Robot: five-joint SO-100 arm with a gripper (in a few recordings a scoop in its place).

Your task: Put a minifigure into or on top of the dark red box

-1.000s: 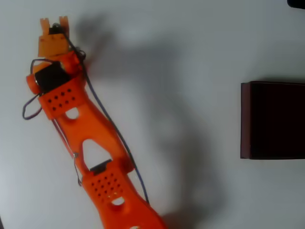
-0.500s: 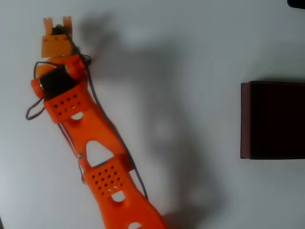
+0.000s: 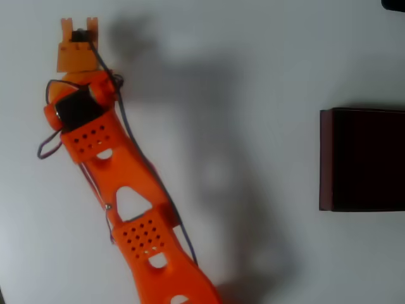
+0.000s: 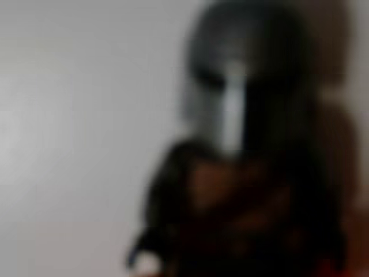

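Shifted slightly further toward the top-right since the earlier frame, the gripper (image 3: 78,28) is seen with a dark blurred shape, likely the minifigure (image 4: 242,115), apparently clamped between the jaws. Well apart to the right, the dark red box (image 3: 364,158) is seen.

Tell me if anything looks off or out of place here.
Nothing looks spilled or damaged. The dark red box sits square at the overhead view's right edge, far from the gripper at upper left. The wrist view is too blurred to judge.
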